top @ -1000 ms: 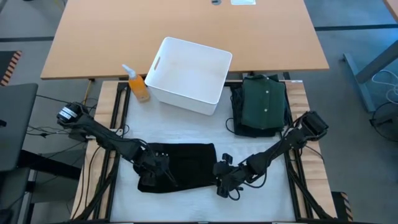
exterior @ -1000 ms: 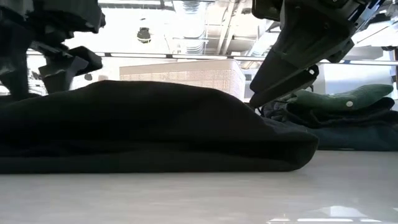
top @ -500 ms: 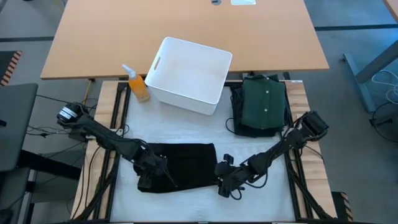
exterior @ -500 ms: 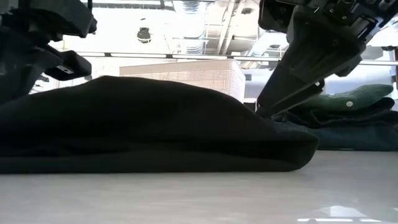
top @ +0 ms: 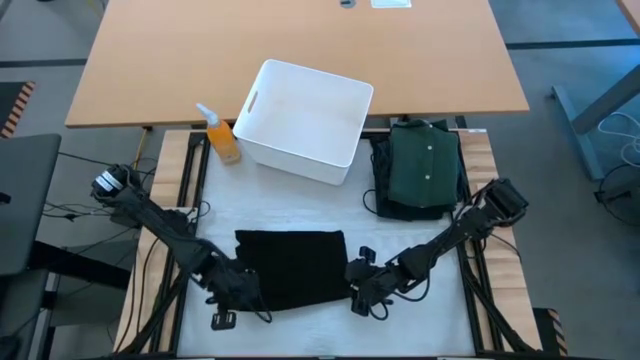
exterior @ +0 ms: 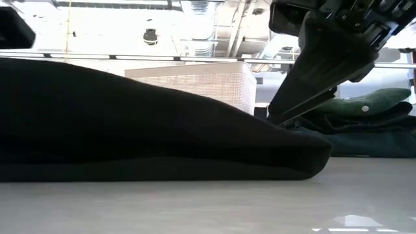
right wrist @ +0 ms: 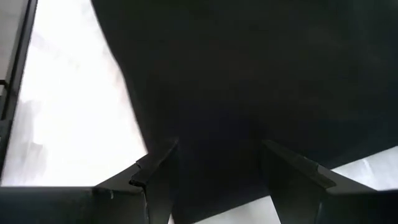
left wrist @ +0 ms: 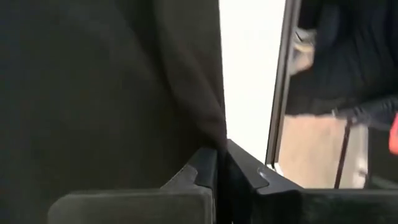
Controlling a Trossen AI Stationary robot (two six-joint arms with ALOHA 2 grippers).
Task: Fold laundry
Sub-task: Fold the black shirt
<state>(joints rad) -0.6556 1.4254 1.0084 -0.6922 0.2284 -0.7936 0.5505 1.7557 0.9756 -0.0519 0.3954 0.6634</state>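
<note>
Left gripper (top: pixel 240 290) moved nearer, pinching black garment (top: pixel 295 265) | right gripper (top: pixel 362 290) unmoved

A lab or office: exposed ceiling ducts (exterior: pixel 214 26), grey carpet (top: pixel 570 180), wooden desk (top: pixel 300 40)

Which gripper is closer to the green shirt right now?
Right. The right gripper sits below the green shirt; the left gripper is farther, across the black garment.
</note>
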